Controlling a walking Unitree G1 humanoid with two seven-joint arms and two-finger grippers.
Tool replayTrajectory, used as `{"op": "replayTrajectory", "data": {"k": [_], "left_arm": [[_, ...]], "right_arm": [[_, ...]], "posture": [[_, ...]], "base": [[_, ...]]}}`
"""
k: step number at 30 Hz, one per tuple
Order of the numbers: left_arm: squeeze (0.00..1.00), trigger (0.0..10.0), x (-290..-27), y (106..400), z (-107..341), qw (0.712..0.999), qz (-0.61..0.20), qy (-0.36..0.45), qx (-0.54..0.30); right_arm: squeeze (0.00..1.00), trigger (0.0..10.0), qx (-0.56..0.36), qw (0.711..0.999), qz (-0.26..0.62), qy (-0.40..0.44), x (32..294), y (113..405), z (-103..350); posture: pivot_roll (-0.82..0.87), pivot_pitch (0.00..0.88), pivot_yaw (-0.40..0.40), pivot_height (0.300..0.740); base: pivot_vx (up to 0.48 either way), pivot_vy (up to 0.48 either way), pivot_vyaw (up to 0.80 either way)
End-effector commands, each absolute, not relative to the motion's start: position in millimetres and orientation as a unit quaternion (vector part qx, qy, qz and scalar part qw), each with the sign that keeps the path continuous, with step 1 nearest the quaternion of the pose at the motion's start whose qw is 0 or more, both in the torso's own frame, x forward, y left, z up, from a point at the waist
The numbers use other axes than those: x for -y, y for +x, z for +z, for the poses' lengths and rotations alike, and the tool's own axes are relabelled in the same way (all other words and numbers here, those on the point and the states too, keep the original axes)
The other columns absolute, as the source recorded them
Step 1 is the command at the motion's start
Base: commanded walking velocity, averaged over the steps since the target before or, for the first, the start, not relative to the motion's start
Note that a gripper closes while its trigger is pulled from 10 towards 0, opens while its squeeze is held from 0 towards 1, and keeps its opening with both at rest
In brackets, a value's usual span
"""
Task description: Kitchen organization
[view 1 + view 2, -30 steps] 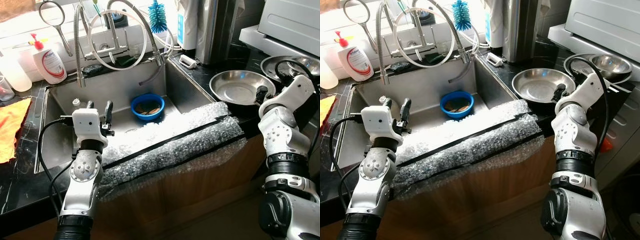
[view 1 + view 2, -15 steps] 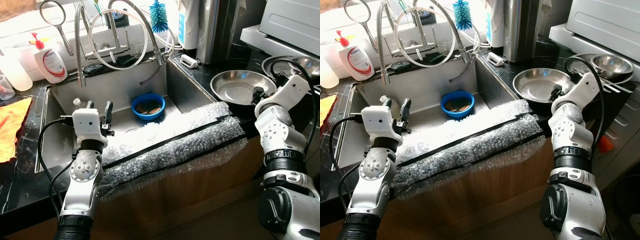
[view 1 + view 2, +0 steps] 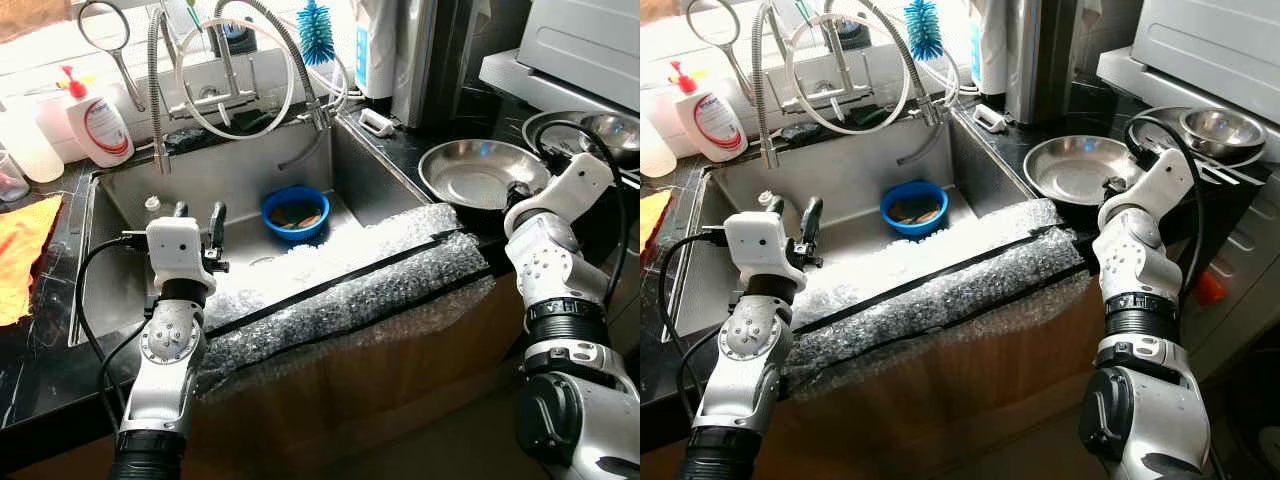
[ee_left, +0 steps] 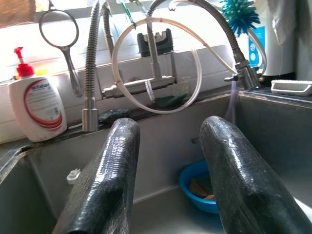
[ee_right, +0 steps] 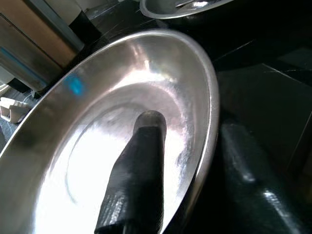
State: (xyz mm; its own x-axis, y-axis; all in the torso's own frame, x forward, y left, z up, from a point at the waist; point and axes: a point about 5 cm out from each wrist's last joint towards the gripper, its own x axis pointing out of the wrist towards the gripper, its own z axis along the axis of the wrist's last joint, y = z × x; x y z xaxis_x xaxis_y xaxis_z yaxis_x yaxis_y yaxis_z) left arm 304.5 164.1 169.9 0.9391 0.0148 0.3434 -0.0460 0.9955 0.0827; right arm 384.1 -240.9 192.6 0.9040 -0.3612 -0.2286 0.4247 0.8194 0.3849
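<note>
Black stone counter (image 3: pixel 420 150) wraps the steel sink (image 3: pixel 130 215), w/ bubble wrap sheet (image 3: pixel 340 290) draped over the front edge, prob. as padding for arms. My right pincer (image 5: pixel 187 161) straddles the near rim of the wide shallow steel bowl (image 3: pixel 480 175) on the counter right of the sink, one finger inside, one outside, not closed yet; forearm bent up, wrist tipped in. Left pincer (image 4: pixel 168 165) hovers apart over the sink, aimed toward the sink's back wall, elbow low.
</note>
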Motion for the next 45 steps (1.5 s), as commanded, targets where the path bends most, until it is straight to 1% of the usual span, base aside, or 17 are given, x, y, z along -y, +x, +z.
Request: {"op": "replayTrajectory", "data": {"k": [1,7,8,9,10,11,12,18,19,24,25,29,33,36,38,41,45], "left_arm": [[0.00,10.0,-164.8,306.9,172.9,0.983,0.013,0.052,0.177],[0.00,10.0,-165.5,307.2,174.0,0.982,0.015,0.053,0.179],[0.00,10.0,-165.6,307.4,174.3,0.982,0.015,0.054,0.180],[0.00,10.0,-165.6,307.4,174.3,0.982,0.015,0.054,0.180],[0.00,10.0,-165.3,307.6,174.5,0.982,0.015,0.055,0.180],[0.00,10.0,-165.1,307.7,174.7,0.982,0.015,0.055,0.181],[0.00,10.0,-164.8,307.9,174.9,0.982,0.015,0.055,0.181],[0.00,10.0,-164.2,308.5,176.9,0.981,0.016,0.054,0.187],[0.00,10.0,-164.1,308.6,177.1,0.981,0.016,0.054,0.188],[0.00,10.0,-163.5,308.3,179.5,0.979,0.017,0.059,0.196],[0.00,10.0,-163.2,308.1,181.3,0.978,0.017,0.060,0.201],[0.00,10.0,-162.2,307.6,188.5,0.974,0.018,0.063,0.216],[0.00,10.0,-163.7,306.9,196.7,0.972,0.024,0.057,0.229],[0.00,10.0,-168.6,306.8,205.8,0.971,0.031,0.013,0.236],[0.00,10.0,-171.3,306.9,211.1,0.970,0.030,-0.031,0.239],[0.00,10.0,-173.2,306.7,213.3,0.968,0.027,-0.072,0.238],[0.00,10.0,-170.3,305.3,214.0,0.958,-0.015,-0.174,0.229]], "right_arm": [[0.00,0.0,-0.071,0.955,-0.193,0.216,231.1,388.5,198.0],[0.00,0.0,-0.057,0.955,-0.186,0.224,225.8,389.7,200.4],[0.00,2.9,-0.044,0.955,-0.181,0.233,221.8,390.3,202.4],[0.00,2.9,-0.044,0.955,-0.181,0.233,221.8,390.3,202.4],[0.00,9.1,-0.039,0.955,-0.179,0.233,219.9,390.3,202.8],[0.00,9.1,-0.036,0.956,-0.178,0.232,218.8,390.3,203.1],[0.00,10.0,-0.031,0.956,-0.177,0.230,217.8,390.2,203.5],[0.00,10.0,0.000,0.957,-0.179,0.227,216.8,389.8,207.4],[0.00,0.0,0.006,0.957,-0.181,0.228,217.4,389.7,208.3],[0.00,0.0,0.061,0.962,-0.168,0.205,216.3,389.9,223.1],[0.00,10.0,0.096,0.965,-0.160,0.185,214.2,389.4,233.5],[0.00,10.0,0.179,0.962,-0.144,0.148,210.5,385.7,256.1],[0.00,10.0,0.217,0.958,-0.126,0.135,207.0,383.3,265.0],[0.00,10.0,0.258,0.955,-0.081,0.124,194.2,379.8,275.0],[0.00,10.0,0.270,0.955,-0.008,0.125,175.2,379.2,272.7],[0.00,10.0,0.265,0.953,0.041,0.141,160.5,377.6,265.2],[0.00,10.0,0.229,0.954,0.112,0.156,129.4,372.2,240.2]], "posture": [[-0.17,0.000,0.098,0.740],[-0.17,0.000,0.099,0.740],[-0.17,0.000,0.100,0.740],[-0.17,0.000,0.100,0.740],[-0.17,0.000,0.100,0.740],[-0.17,0.000,0.100,0.740],[-0.17,0.000,0.099,0.740],[-0.17,0.000,0.099,0.740],[-0.17,0.000,0.098,0.740],[-0.17,0.000,0.097,0.740],[-0.17,0.000,0.098,0.740],[-0.17,0.000,0.098,0.740],[-0.17,0.000,0.098,0.740],[-0.16,0.000,0.098,0.740],[-0.16,0.000,0.098,0.740],[-0.16,0.000,0.098,0.740],[-0.15,0.000,0.100,0.740]], "base": [[0.000,0.000,0.00],[0.000,0.000,0.00],[0.000,0.000,0.00],[0.000,0.000,0.00],[0.000,0.000,0.00],[0.000,0.000,0.00],[0.000,0.000,0.00],[0.000,0.000,0.00],[0.000,0.000,0.00],[0.000,0.000,0.00],[0.000,0.000,0.00],[0.000,0.000,0.00],[0.000,0.000,0.00],[0.000,0.000,0.00],[0.000,0.000,0.00],[0.000,0.000,0.00],[0.000,0.000,0.00]]}}
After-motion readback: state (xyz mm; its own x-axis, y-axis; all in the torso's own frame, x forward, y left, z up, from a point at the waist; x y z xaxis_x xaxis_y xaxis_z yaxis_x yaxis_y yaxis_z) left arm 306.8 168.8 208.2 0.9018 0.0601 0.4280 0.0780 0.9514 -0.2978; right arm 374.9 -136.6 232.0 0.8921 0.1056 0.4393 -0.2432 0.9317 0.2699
